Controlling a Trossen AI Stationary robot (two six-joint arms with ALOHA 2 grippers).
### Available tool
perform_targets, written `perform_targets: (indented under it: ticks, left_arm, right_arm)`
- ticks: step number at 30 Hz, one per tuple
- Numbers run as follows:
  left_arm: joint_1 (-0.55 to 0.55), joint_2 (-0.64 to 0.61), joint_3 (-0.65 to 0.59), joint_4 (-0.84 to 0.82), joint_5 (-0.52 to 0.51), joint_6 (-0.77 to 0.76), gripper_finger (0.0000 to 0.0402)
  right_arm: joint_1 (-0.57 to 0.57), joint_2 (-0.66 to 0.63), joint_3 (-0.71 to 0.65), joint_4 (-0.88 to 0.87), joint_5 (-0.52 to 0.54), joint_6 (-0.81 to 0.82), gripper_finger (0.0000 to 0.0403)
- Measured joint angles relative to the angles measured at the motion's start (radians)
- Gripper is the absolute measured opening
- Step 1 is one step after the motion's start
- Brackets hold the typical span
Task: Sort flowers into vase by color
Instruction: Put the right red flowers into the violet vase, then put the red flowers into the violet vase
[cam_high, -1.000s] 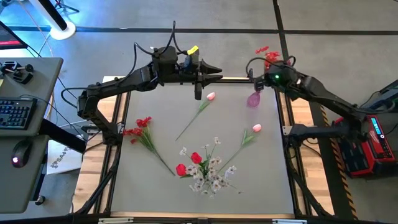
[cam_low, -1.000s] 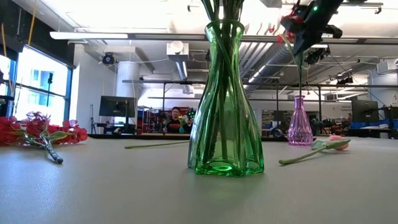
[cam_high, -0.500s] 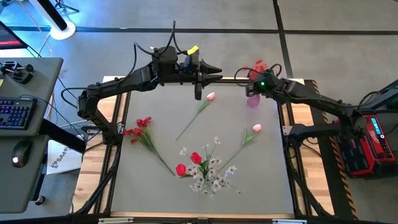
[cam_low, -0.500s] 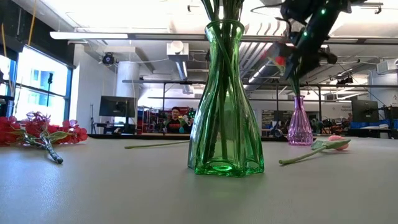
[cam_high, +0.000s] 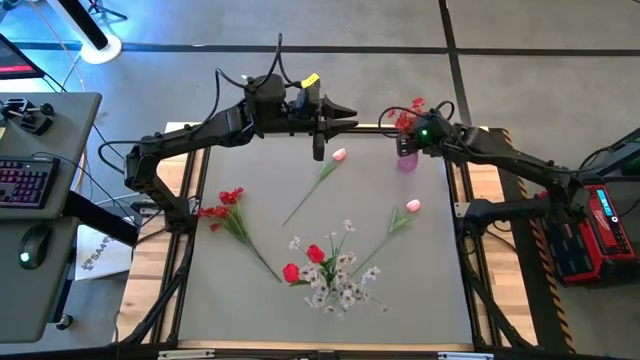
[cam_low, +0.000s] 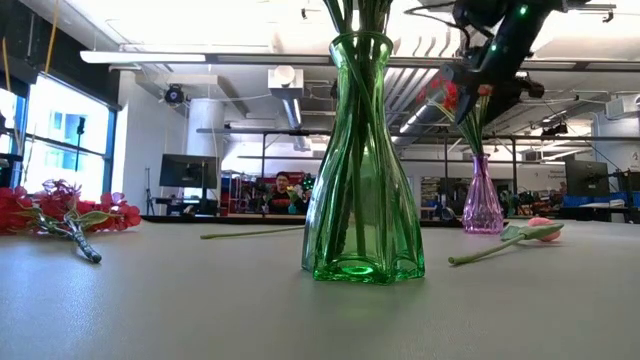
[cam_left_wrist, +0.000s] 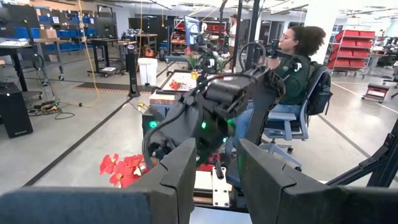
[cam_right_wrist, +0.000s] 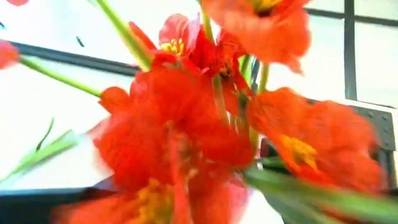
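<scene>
A red blossom cluster (cam_high: 404, 116) (cam_low: 445, 95) stands with its thin green stems in the small pink vase (cam_high: 407, 162) (cam_low: 482, 200) at the table's far right, leaning. My right gripper (cam_high: 408, 142) (cam_low: 482, 62) hangs just above that vase beside the stems. The blossoms (cam_right_wrist: 199, 124) fill its wrist view and hide the place of contact. My left gripper (cam_high: 342, 122) (cam_left_wrist: 214, 171) waits open, level, high over the far edge. A green vase (cam_low: 362, 160) at the near middle holds several stems, with white sprays and red tulips (cam_high: 328, 270) above it.
On the table lie another red cluster (cam_high: 225, 208) (cam_low: 60, 215) at the left, a pink tulip (cam_high: 339, 155) near the far middle and a second pink tulip (cam_high: 412, 206) (cam_low: 540, 232) at the right. A person (cam_left_wrist: 292, 81) sits beyond the table.
My right gripper has sunk and gone toward the table's left, onto the pink vase. The red cluster has come down with it. Its stems stood upright over the vase and now lean in it, blossoms lower and farther left.
</scene>
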Motion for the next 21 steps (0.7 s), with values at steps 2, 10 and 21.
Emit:
perform_targets:
  ticks: [2, 10, 21]
  left_arm:
    - [0.000, 0.000, 0.000, 0.000, 0.000, 0.000, 0.0102]
    - [0.000, 0.000, 0.000, 0.000, 0.000, 0.000, 0.0102]
    - [0.000, 0.000, 0.000, 0.000, 0.000, 0.000, 0.0102]
  right_arm:
    - [0.000, 0.000, 0.051, -0.080, -0.011, -0.001, 0.0229]
    - [0.000, 0.000, 0.275, -0.332, -0.069, -0.059, 0.0229]
    - [0.001, 0.000, 0.463, -0.366, -0.243, -0.118, 0.0229]
